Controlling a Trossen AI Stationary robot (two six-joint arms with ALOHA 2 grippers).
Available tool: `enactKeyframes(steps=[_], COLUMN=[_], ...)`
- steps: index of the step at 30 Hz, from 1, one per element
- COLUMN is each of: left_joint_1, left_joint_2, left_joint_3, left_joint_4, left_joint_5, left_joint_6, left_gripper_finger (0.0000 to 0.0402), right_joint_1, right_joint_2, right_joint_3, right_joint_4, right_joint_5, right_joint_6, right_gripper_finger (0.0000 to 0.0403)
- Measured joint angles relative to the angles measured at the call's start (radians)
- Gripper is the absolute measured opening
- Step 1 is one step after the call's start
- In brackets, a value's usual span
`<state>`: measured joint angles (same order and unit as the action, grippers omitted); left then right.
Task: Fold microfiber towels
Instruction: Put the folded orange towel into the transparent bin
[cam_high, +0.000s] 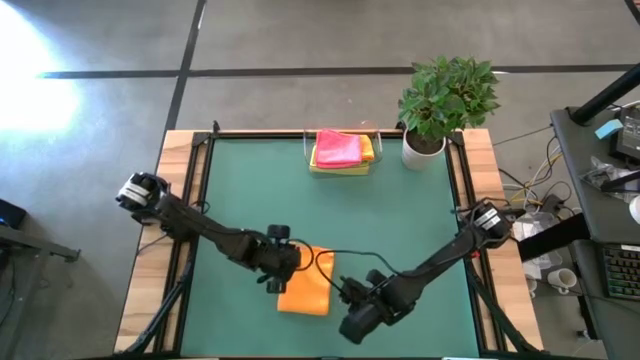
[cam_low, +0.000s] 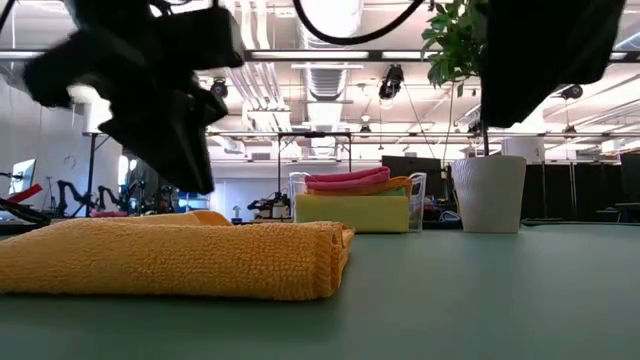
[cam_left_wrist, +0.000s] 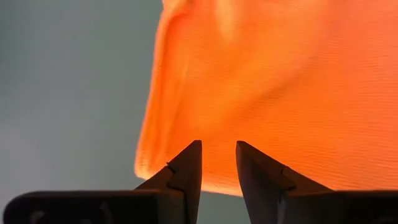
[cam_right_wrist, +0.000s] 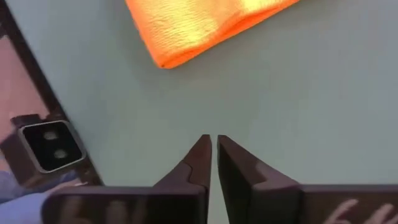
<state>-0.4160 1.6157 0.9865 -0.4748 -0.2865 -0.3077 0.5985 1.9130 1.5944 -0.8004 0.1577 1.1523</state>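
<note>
A folded orange microfiber towel (cam_high: 305, 287) lies flat on the green mat near the table's front edge; the low view shows its stacked layers (cam_low: 200, 258). My left gripper (cam_high: 279, 264) hangs just above the towel's left edge (cam_left_wrist: 161, 143), pointing steeply down. It is open, and the cloth shows through the gap (cam_left_wrist: 219, 146). My right gripper (cam_high: 358, 318) is to the right of the towel and nearer the front edge. It is shut over bare mat (cam_right_wrist: 214, 140), with the towel's corner (cam_right_wrist: 180, 37) ahead of it.
A wire basket (cam_high: 342, 150) at the far edge holds folded pink, yellow and orange towels (cam_low: 350, 198). A potted plant (cam_high: 445, 100) stands at the far right corner. A small camera (cam_right_wrist: 46, 146) sits at the mat's near edge. Bare mat lies between the towel and the basket.
</note>
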Motion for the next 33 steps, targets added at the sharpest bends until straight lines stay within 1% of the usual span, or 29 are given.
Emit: enactKeyframes(steps=[4, 8, 14, 19, 27, 29, 33], left_joint_1=[0.046, 0.081, 0.108, 0.129, 0.149, 0.156, 0.163], left_joint_2=[0.002, 0.003, 0.003, 0.003, 0.033, 0.055, 0.093], left_joint_3=[-0.036, -0.065, -0.085, -0.126, -0.13, -0.128, -0.124], left_joint_4=[0.015, 0.049, 0.061, 0.132, 0.144, 0.145, 0.125], left_joint_5=[0.009, 0.068, 0.077, 0.13, 0.14, 0.139, 0.15], left_joint_6=[0.009, 0.009, 0.031, 0.031, 0.025, -0.011, -0.142], left_gripper_finger=[0.0084, 0.0084, 0.0084, 0.0084, 0.0084, 0.0084, 0.0084], right_joint_1=[0.007, 0.006, 0.004, 0.003, 0.003, 0.003, 0.003], right_joint_2=[-0.002, -0.008, -0.018, -0.032, -0.073, -0.086, -0.114], right_joint_3=[0.002, 0.017, 0.019, 0.02, 0.02, 0.02, 0.02], right_joint_4=[0.003, 0.0, -0.021, -0.079, -0.208, -0.223, -0.25], right_joint_5=[0.003, 0.017, 0.034, 0.056, 0.055, 0.054, 0.054], right_joint_6=[0.018, 0.006, -0.044, -0.074, -0.092, -0.092, -0.092], right_gripper_finger=[0.0011, 0.0012, 0.0013, 0.0013, 0.0013, 0.0013, 0.0013])
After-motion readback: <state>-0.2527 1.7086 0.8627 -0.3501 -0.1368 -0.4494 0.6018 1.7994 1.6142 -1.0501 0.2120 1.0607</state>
